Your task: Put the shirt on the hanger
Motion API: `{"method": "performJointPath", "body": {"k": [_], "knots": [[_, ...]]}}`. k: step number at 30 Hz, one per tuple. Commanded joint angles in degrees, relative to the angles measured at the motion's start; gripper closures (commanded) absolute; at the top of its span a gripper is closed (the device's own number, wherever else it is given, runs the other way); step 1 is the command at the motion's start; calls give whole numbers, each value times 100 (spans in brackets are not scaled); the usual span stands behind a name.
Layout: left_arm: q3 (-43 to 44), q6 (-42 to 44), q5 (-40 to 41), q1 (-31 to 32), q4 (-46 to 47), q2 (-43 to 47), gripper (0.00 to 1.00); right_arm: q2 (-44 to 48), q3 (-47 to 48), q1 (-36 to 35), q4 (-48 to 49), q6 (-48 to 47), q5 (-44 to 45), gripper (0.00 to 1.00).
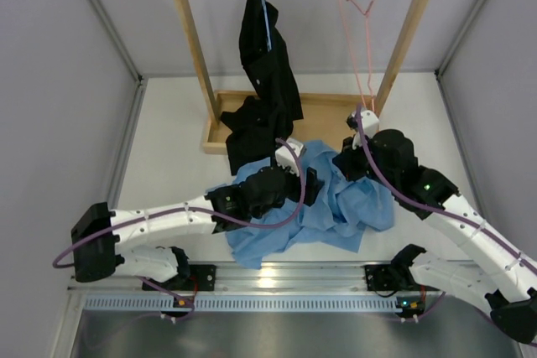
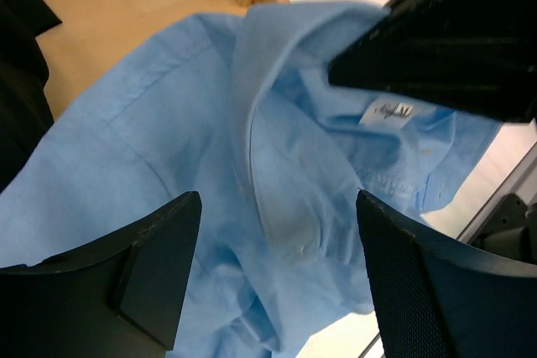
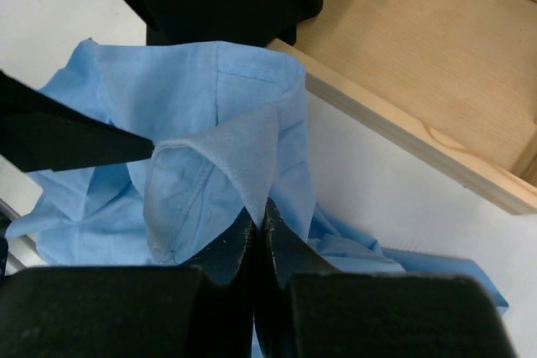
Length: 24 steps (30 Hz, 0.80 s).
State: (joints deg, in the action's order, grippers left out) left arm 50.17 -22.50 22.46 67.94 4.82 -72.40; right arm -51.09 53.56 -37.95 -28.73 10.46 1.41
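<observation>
Shirt (image 3: 210,115) collar tight in right tool (image 3: 258,217), plain only from its wrist view; left tool (image 2: 277,207) wide over neck label (image 2: 393,112)

White link shells alternate with bulky black joint housings on the left arm (image 1: 159,222) and the right arm (image 1: 474,228). A purple cable (image 1: 252,222) runs along each arm. A small green light (image 1: 425,180) glows on the right arm. The left gripper (image 2: 273,274) has broad, matte black fingers (image 2: 428,291), wedge-shaped with a fine mesh-like texture
</observation>
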Motion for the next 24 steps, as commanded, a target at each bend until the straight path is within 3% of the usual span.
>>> {"method": "performJointPath", "body": {"k": [1, 5, 8, 13, 19, 22, 24], "knots": [[1, 185, -197, -123, 1003, -37, 22, 3, 163, 69, 342, -114, -430, 100], [-139, 36, -951, -666, 1213, -46, 23, 38, 181, 60, 359, -176, -659, 100], [-394, -96, -1883, -941, 1635, -46, 37, 99, 216, 60, 368, -211, -677, 100], [-736, -70, -2982, -950, 2198, -90, 45, 135, 321, 95, 351, -202, -449, 100], [-983, -62, -3151, -950, 2664, -99, 45, 99, 453, 113, 351, -141, -431, 100], [-1027, 52, -2932, -941, 2682, -20, 58, 91, 480, 130, 351, -132, -562, 100], [-992, 132, -2940, -950, 2682, -2, 60, 91, 462, 130, 359, -132, -650, 100]]}}
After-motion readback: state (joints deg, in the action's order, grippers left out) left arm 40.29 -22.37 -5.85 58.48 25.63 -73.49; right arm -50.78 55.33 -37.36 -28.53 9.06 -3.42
